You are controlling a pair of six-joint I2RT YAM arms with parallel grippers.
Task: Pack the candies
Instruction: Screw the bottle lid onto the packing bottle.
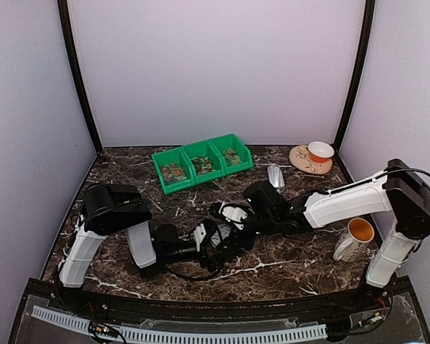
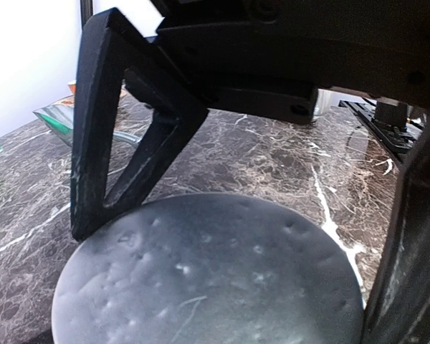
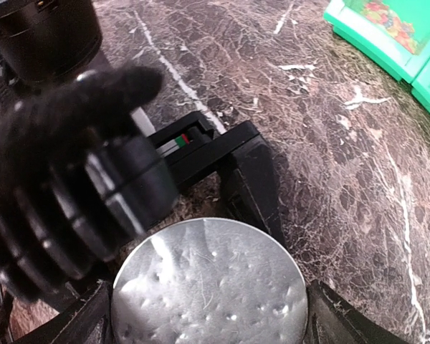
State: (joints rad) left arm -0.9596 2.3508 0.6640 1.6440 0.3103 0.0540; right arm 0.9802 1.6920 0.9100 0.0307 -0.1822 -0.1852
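Both my arms meet low over the ctr of the marble table [image 1: 287, 269]. The candies [image 1: 173, 170] are nowhere near either set of fingers; they lie in the three green bins [image 1: 170, 188] at the far side, a bit left of ctr, mixed red, orange and green, well apart from my tips. In the right wrist view a few show in the bin at the top right corner, again well clear of the fingers.

My left gripper [image 2: 229, 279] stands wide; btwn its fingers [image 2: 100, 143] sits a round grey lid [image 2: 201, 251], dimpled, seen from just above. One fingertip meets the lid's rim on the left; the other finger runs down the right edge just beside it. I can't tell whether I'm pressing on it or only straddling it.

My right gripper [image 3: 211, 326] is wide too, w/ a grey lid btwn its fingers, each finger just beside the rim at the bottom corners; grip or gap, can't tell. The other arm's black body crowds the left of that view.

Elsewhere: a white mug [image 1: 355, 238] w/ orange inside stands near right, by my right arm; a cup [image 1: 319, 151] sits on a saucer [image 1: 299, 159] far right; a silvery scoop [image 1: 275, 178] lies btwn bins and saucer.
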